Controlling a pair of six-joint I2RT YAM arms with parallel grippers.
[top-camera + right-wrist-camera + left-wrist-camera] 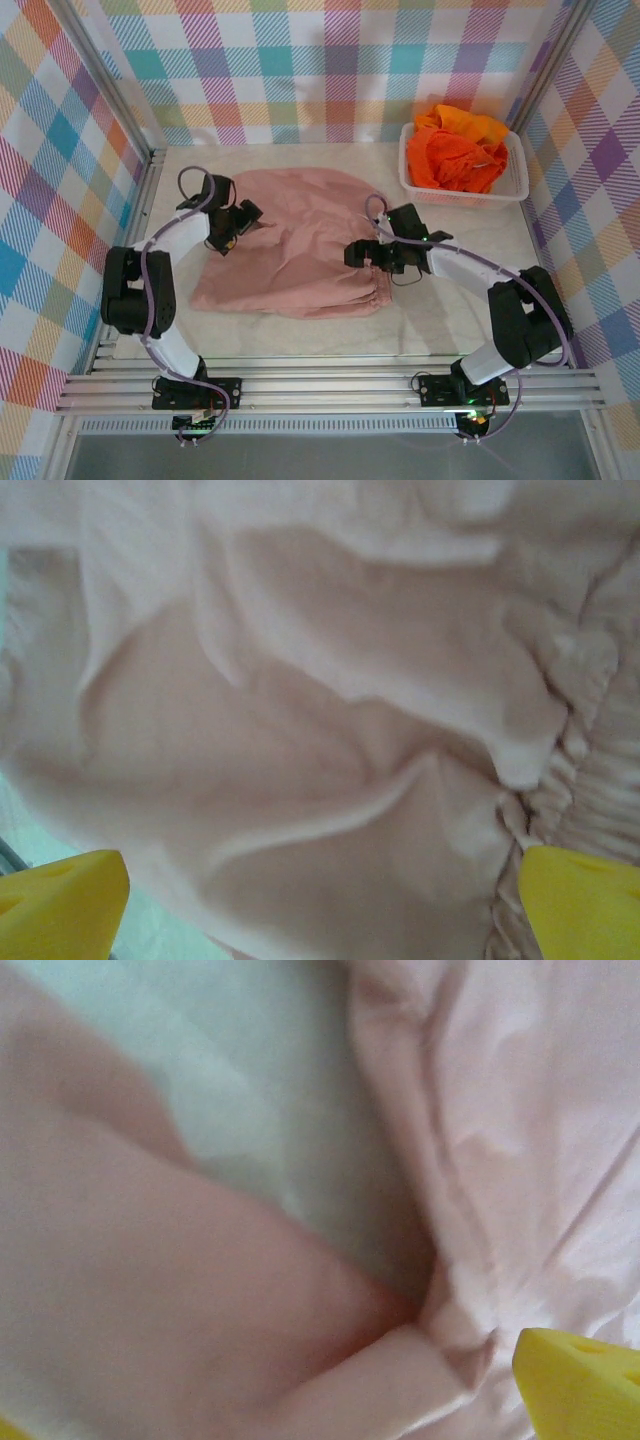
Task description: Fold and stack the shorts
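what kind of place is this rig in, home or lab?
Most likely a lab test cell, not a home: plaid backdrop walls, the left arm and right arm bolted to a metal rail, and staged laundry: pink shorts spread flat, plus a white basket of orange shorts.

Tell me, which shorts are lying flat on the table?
The dusty pink pair, spread out on the table. The orange shorts are bunched up in the white basket at the back right instead.

Desk (300, 335): pale top, two items.
Pink shorts (300, 240) lie flat between left gripper (222, 240) and right gripper (357, 252); white basket (408, 172) beyond right gripper, well apart.
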